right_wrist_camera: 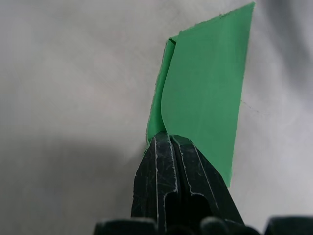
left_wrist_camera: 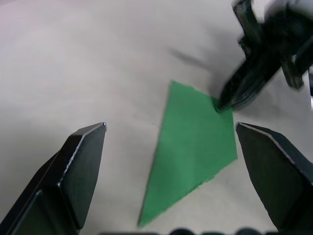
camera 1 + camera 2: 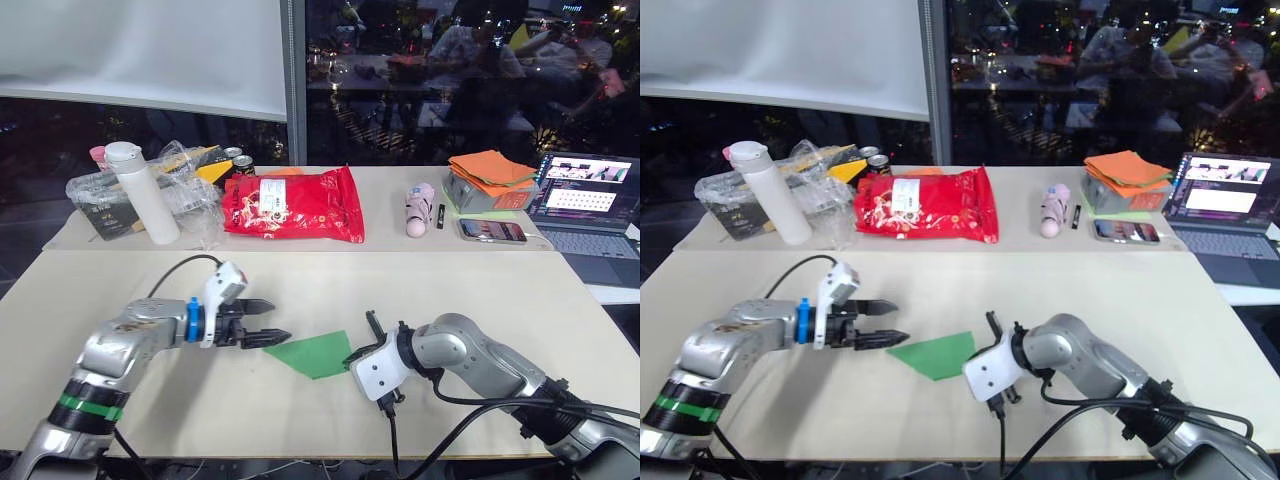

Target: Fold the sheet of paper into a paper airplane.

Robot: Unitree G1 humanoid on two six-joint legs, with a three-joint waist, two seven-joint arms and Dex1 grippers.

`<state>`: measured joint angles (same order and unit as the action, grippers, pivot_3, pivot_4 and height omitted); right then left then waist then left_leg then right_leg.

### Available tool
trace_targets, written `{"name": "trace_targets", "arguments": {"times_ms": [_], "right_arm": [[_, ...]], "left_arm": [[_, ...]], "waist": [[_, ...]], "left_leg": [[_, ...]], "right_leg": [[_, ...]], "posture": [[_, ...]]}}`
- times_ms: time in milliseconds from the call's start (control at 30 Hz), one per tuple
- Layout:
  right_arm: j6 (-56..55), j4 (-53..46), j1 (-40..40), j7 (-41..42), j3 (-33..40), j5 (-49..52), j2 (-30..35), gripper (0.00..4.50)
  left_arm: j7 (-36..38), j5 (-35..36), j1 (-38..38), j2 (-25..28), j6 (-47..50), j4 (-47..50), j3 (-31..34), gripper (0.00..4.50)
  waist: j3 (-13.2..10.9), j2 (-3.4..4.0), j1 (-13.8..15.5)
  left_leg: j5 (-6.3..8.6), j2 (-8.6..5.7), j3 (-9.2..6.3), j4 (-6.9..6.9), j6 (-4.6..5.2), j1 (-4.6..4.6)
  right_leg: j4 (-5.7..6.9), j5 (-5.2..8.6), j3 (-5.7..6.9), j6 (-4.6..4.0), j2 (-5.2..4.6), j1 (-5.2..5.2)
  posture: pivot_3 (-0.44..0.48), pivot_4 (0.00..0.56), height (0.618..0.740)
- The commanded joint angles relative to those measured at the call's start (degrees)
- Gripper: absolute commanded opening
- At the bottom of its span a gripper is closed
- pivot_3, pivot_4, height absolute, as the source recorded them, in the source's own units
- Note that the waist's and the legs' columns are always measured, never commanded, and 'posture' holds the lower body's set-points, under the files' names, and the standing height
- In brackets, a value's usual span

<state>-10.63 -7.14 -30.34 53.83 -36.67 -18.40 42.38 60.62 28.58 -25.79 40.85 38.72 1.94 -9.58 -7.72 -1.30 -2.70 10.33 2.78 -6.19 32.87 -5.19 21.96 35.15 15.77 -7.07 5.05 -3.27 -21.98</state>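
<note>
Pinching the folded sheet of paper (image 3: 318, 354), right end effector (image 3: 352, 357) clenched; its tip points toward the released left end effector (image 3: 272, 322).

No lettering can be read on the red bag's (image 3: 296, 206) white label or the laptop (image 3: 585, 188) screen.

Left gripper (image 3: 272, 322) agape, right gripper (image 1: 172, 142) pinched

Both arms are showing silver-grey casings with black cables trailing; left end effector (image 3: 268, 322) is displaying a blue collar, white housing, green forearm band.
</note>
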Motion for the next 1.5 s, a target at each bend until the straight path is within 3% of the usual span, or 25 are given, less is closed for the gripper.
{"name": "trace_targets", "arguments": {"times_ms": [33, 333, 433, 800, 1267, 1500], "right_arm": [[2.2, 0.0, 0.9, 0.4, 2.8, -0.9, -0.5, 0.06], [22.9, -11.5, 7.8, 4.7, 6.8, -1.8, -1.8, 0.06], [27.2, -13.8, 9.2, 5.5, 6.7, -2.6, -1.9, 0.00], [36.1, -17.3, 11.3, 4.7, 7.3, -3.6, -2.9, 0.00], [37.3, -17.9, 9.8, 6.3, 7.3, -1.8, -3.4, 0.00], [46.7, -18.8, 6.8, 12.1, 10.5, 8.5, -5.9, 0.00]], "left_arm": [[1.3, -3.6, -2.4, -0.9, -3.5, -1.4, -2.0, 4.50], [2.7, -6.2, -5.1, -5.2, -8.3, -6.1, -1.8, 4.50], [3.7, -7.1, -6.2, -6.5, -10.5, -8.7, -1.9, 3.70], [9.2, -15.3, -9.0, -11.2, -26.0, -18.3, -6.5, 0.04], [9.7, -24.5, -12.0, -18.3, -42.0, -38.6, -9.5, 0.04], [11.5, -25.2, -12.5, -17.7, -45.2, -42.8, -8.9, 0.04]], "waist": [[0.0, 0.00, 0.0], [0.0, 0.04, 0.6], [0.0, 0.04, 0.7], [0.1, 0.07, 0.7], [0.1, 0.13, 0.8], [0.2, 0.17, 0.5]], "left_leg": [[-0.01, 0.00, 0.00, 0.00, 0.01, 0.00], [-0.02, -0.03, -0.01, 0.09, 0.03, 0.04], [-0.02, -0.03, -0.01, 0.10, 0.03, 0.02], [-0.02, -0.03, -0.01, 0.17, 0.04, -0.05], [0.02, -0.04, -0.02, 0.39, 0.10, -0.15], [0.02, -0.04, -0.02, 0.42, 0.11, -0.17]], "right_leg": [[0.02, 0.00, -0.01, 0.00, 0.01, -0.01], [0.01, 0.00, -0.02, 0.00, 0.00, 0.11], [-0.01, 0.02, 0.00, 0.03, 0.00, 0.17], [-0.08, 0.04, 0.06, 0.06, -0.01, 0.42], [-0.08, 0.09, 0.20, 0.13, -0.03, 0.73], [-0.03, 0.10, 0.19, 0.15, -0.03, 0.78]], "posture": [[0.000, 0.150, 0.732], [0.000, 0.150, 0.732], [0.000, 0.150, 0.732], [0.000, 0.150, 0.732], [0.000, 0.150, 0.732], [0.000, 0.150, 0.732]]}}
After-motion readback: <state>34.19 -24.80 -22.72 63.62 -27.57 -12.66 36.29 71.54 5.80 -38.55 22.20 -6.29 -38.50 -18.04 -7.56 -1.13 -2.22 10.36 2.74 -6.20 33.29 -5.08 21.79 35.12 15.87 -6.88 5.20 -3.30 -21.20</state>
